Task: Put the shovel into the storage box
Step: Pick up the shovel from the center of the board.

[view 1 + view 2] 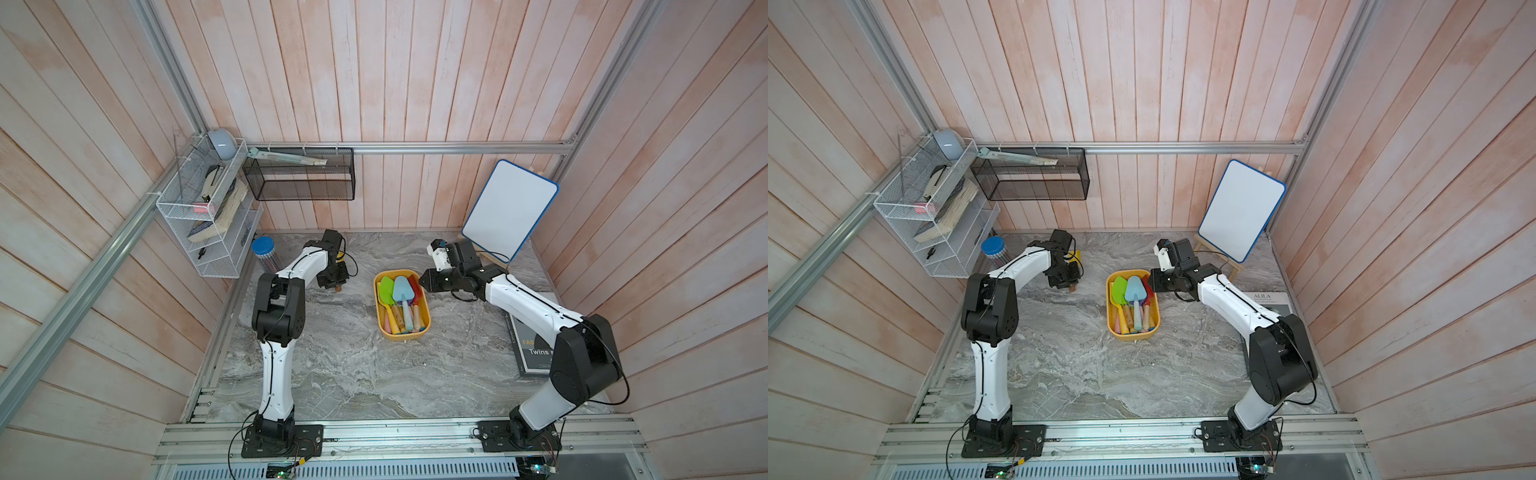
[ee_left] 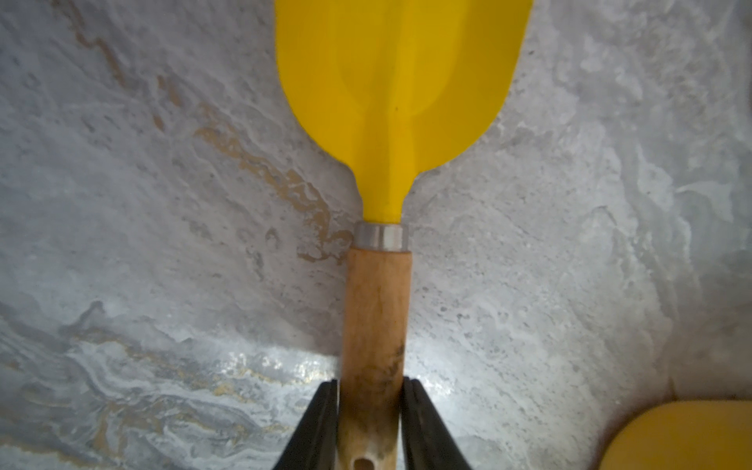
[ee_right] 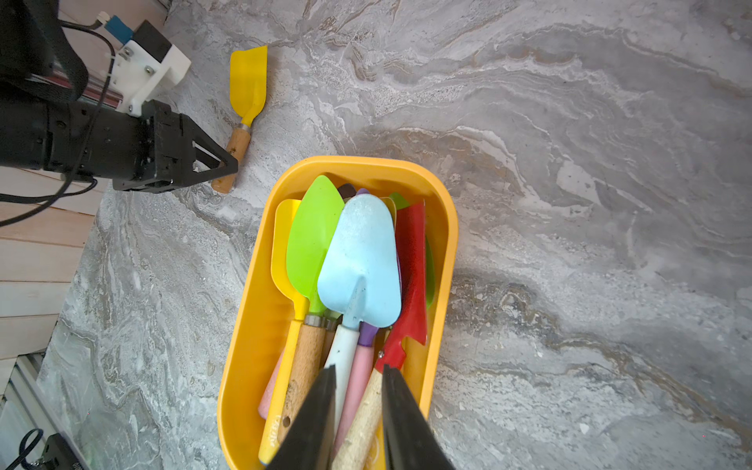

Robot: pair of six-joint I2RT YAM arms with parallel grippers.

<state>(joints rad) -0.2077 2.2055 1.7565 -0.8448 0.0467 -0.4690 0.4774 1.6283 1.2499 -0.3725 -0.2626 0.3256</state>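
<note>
Storage box (image 3: 252,285) packed with coloured shovels (image 3: 360,260), my left gripper (image 2: 370,382) clamping the yellow shovel (image 2: 398,81) by its handle, my right gripper (image 3: 359,368) above the box, slightly parted, empty.

Everything is lit evenly and brightly; glare is caught on the marble tabletop (image 2: 260,366) (left wrist view), and corners are blurred.

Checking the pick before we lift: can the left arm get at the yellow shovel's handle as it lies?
Probably yes. The left gripper straddles the yellow shovel at its wooden handle, with its fingers against both sides. The shovel lies alone on the table, apart from the storage box.
</note>
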